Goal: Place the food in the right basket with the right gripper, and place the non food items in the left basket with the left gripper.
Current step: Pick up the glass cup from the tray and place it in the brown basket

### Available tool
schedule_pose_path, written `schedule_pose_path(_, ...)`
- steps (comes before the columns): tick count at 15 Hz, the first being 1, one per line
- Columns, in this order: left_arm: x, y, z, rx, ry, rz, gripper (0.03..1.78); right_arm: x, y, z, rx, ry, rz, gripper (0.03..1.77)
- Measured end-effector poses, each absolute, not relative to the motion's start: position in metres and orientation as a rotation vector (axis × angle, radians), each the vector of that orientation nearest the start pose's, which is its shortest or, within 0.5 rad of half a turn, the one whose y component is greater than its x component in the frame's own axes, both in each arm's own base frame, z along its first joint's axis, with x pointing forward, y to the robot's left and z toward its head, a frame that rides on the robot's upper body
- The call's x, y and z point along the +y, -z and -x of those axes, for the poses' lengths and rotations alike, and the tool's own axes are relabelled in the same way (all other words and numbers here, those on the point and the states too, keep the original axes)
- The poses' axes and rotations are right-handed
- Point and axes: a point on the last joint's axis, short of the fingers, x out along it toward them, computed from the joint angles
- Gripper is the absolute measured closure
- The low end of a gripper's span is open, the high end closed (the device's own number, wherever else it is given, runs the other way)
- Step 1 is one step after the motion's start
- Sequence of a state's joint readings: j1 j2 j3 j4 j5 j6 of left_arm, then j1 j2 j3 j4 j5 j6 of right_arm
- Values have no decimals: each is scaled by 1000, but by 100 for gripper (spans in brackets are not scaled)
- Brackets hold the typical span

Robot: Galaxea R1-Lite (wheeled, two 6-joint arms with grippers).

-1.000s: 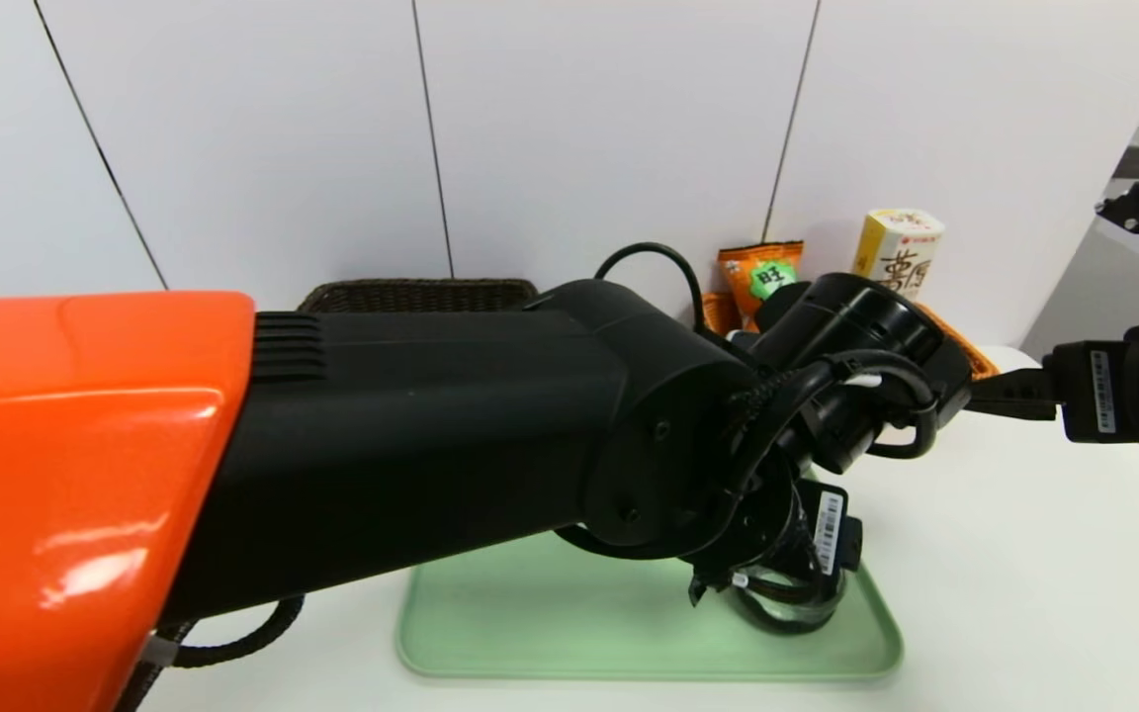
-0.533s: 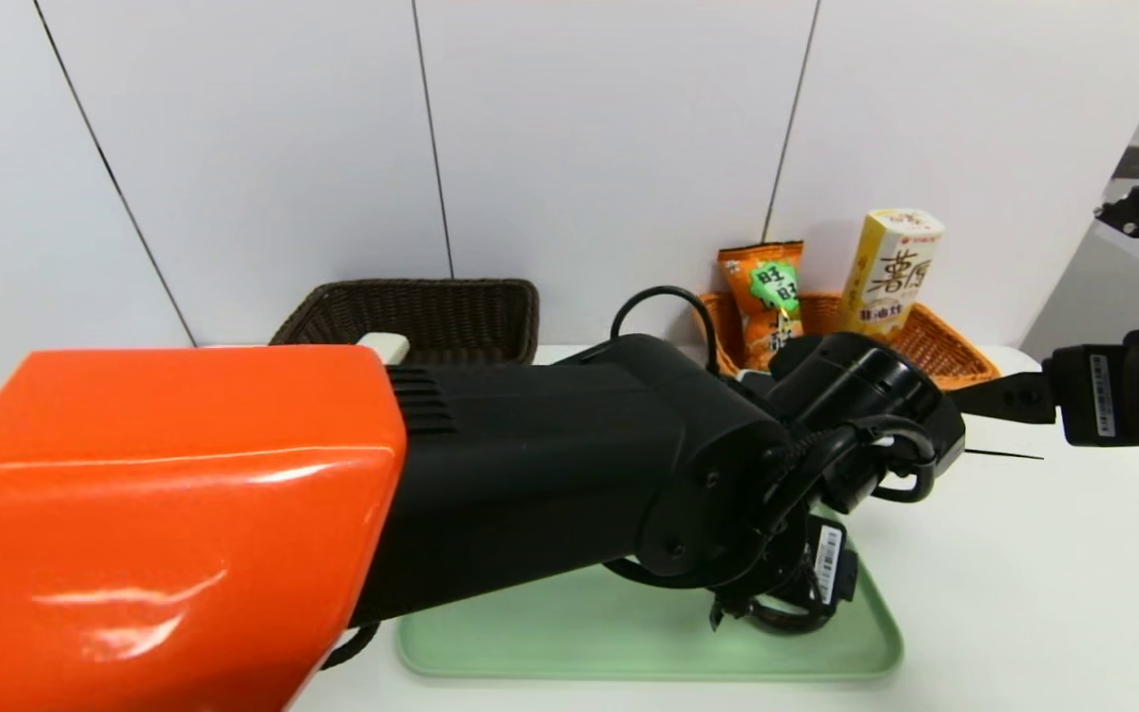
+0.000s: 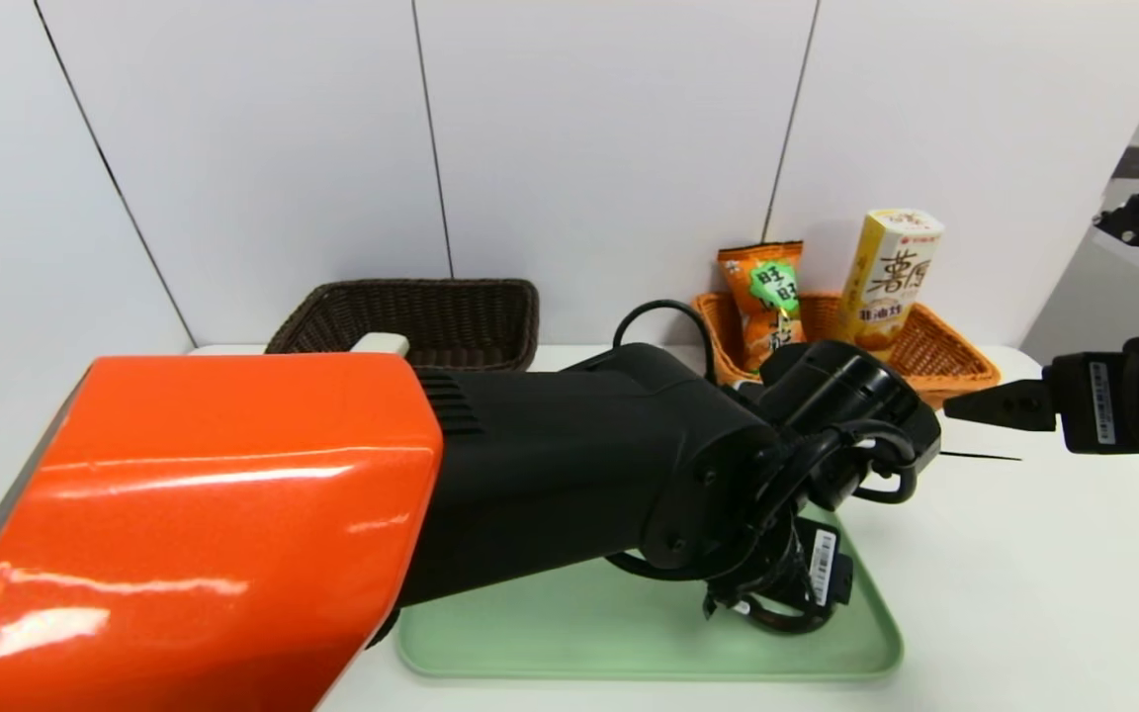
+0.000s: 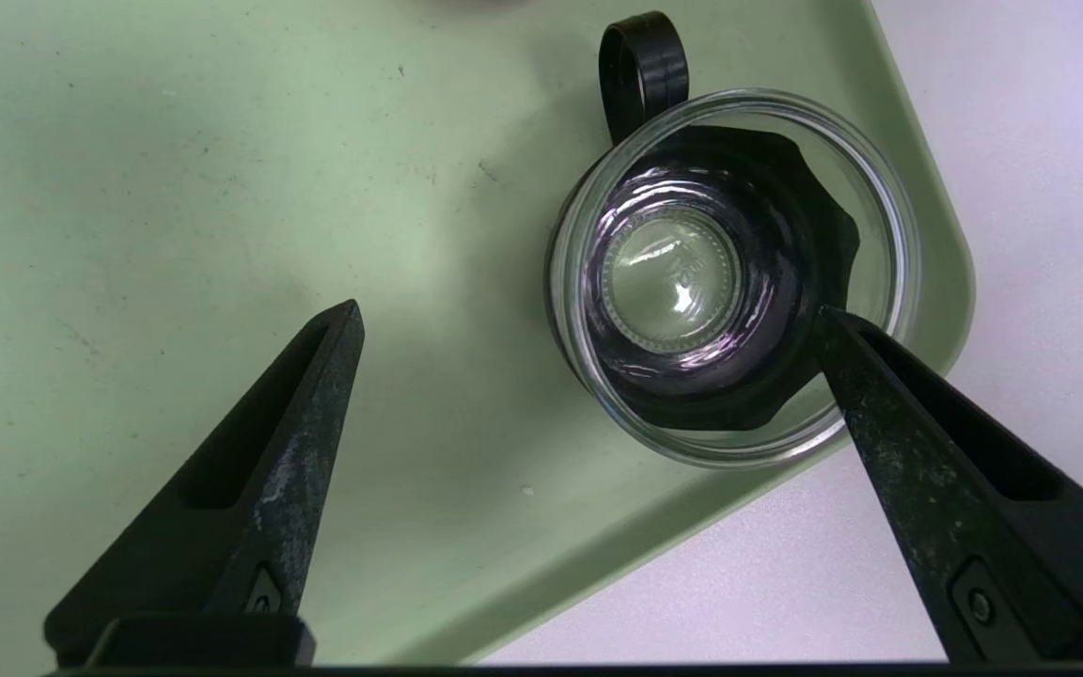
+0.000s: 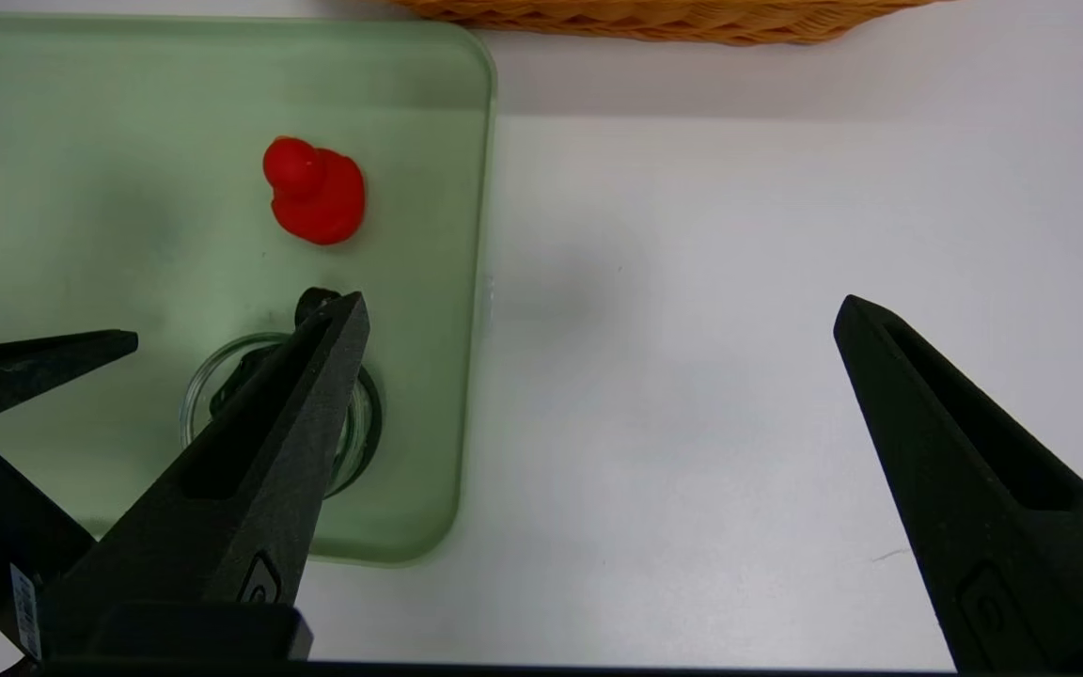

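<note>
Hovering over the near right corner of the green tray, the left gripper has its jaws spread wide and holds nothing. Below it stands the target: a clear glass jar, mouth up, with a black scalloped sleeve around the outside and a black loop at the rim. One fingertip overlaps the jar's rim in the left wrist view; contact cannot be confirmed. The other fingertip sits well apart, over bare tray.

Handling judgement: glass, so rigid, smooth, likely slippery, breakable if dropped or knocked against the tray lip. Probably moderate weight. Best hold looks like straddling the wall across its full width, or pinching one wall, one finger inside and one outside. The loop looks too thin to trust.

A red duck toy also lies on the tray, farther back, near the jar. Both are non-food, bound for the dark basket.

The right gripper is parked over bare table, jaws wide, empty. The orange basket already holds a snack bag and a carton.
</note>
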State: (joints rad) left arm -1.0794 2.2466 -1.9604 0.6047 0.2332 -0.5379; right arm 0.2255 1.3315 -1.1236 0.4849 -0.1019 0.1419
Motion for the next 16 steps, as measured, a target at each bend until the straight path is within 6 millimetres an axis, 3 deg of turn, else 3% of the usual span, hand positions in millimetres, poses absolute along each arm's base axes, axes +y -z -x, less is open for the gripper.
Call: schedule_pose_path(16,-384,-167,-230,895,533,-88,12,41,-262,-190,695,-71,-19,9)
